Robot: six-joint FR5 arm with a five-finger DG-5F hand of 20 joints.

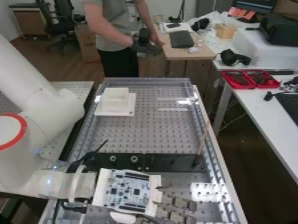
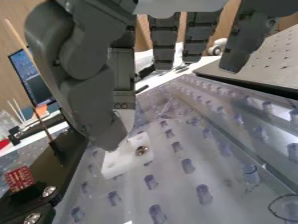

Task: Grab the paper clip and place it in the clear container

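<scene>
At the near end of the bench, the hand (image 1: pixel 176 202) stands with its fingers extended, beyond the circuit board on its mount. In the wrist view the hand (image 2: pixel 83 85) has straight, spread fingers hanging down, and its thumb tip overlaps the edge of a small white plate (image 2: pixel 138 151) with a screw in it; whether they touch I cannot tell. A faint transparent shape (image 2: pixel 167 109) lies on the perforated surface past the thumb, too unclear to name. A thin dark loop (image 2: pixel 271 206) lies on the clear surface.
A black bar (image 1: pixel 169 162) crosses the bench, with a thin brown stick (image 1: pixel 202 142) upright at its right end. White stacked blocks (image 1: pixel 116 103) sit at the far left of the perforated bench (image 1: pixel 143 135). Red trays (image 1: pixel 249 79) stand on the side table. A small red piece (image 2: pixel 20 178) is on the bar.
</scene>
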